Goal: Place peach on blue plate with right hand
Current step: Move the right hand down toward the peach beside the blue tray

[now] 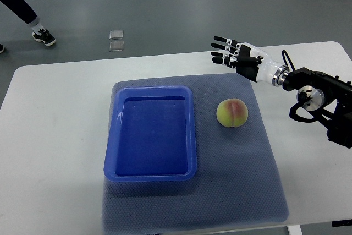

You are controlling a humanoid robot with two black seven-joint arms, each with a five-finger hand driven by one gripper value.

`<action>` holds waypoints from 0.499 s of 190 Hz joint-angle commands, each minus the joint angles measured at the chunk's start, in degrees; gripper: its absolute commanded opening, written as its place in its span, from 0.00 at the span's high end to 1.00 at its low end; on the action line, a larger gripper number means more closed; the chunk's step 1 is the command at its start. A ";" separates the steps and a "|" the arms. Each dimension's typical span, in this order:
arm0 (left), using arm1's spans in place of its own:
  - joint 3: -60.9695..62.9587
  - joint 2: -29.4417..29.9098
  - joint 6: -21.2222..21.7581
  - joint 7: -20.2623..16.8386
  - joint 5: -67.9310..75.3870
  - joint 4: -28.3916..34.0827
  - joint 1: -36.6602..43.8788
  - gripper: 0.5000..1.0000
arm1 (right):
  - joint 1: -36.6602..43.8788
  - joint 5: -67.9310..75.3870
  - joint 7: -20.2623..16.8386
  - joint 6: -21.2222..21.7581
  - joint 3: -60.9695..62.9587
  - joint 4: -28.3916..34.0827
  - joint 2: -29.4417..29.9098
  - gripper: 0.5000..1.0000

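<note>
A yellow-pink peach (232, 113) lies on the blue-grey mat (242, 185), just right of the blue plate (115, 152), a rectangular tray with nothing in it. My right hand (228, 52) hovers beyond and slightly right of the peach, near the mat's far edge, well apart from the fruit. Its fingers are spread flat and hold nothing. Its arm comes in from the right edge. The left arm does not show.
The mat lies on a white table (49, 136) with rounded corners. A person's leg and dark shoe (43, 37) stand on the grey floor at the top left. A small clear object (116, 40) lies on the floor beyond the table.
</note>
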 commanded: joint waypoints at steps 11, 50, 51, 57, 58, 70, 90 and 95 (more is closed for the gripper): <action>0.00 0.00 0.18 0.01 -0.03 -0.14 0.00 0.00 | -0.01 -0.04 0.04 -0.02 -0.04 0.03 0.01 0.14; 0.00 0.00 0.18 0.01 -0.03 -0.05 -0.08 0.00 | 0.78 -3.47 0.04 -0.72 -1.79 0.03 -0.69 0.14; 0.00 0.00 0.09 0.01 -0.12 -0.05 -0.08 0.00 | 0.96 -4.16 0.04 -0.72 -1.88 0.03 -0.69 0.14; -0.09 0.00 0.09 0.01 -0.12 -0.05 -0.17 0.00 | 1.57 -6.27 0.04 -0.72 -2.06 0.03 -0.61 0.14; -0.09 0.00 0.09 0.01 -0.12 -0.05 -0.17 0.00 | 1.57 -6.28 0.04 -0.72 -2.06 0.03 -0.61 0.14; -0.09 0.00 0.09 0.01 -0.12 0.04 -0.17 0.00 | 2.72 -11.20 0.13 -0.63 -2.23 0.21 -0.78 0.14; 0.00 0.00 0.09 0.01 -0.12 0.04 -0.17 0.00 | 3.51 -20.95 0.13 -0.11 -2.32 0.91 -1.31 0.14; 0.00 0.00 0.18 0.01 -0.12 0.04 -0.08 0.00 | 3.86 -23.51 0.13 -0.02 -2.41 1.00 -1.48 0.14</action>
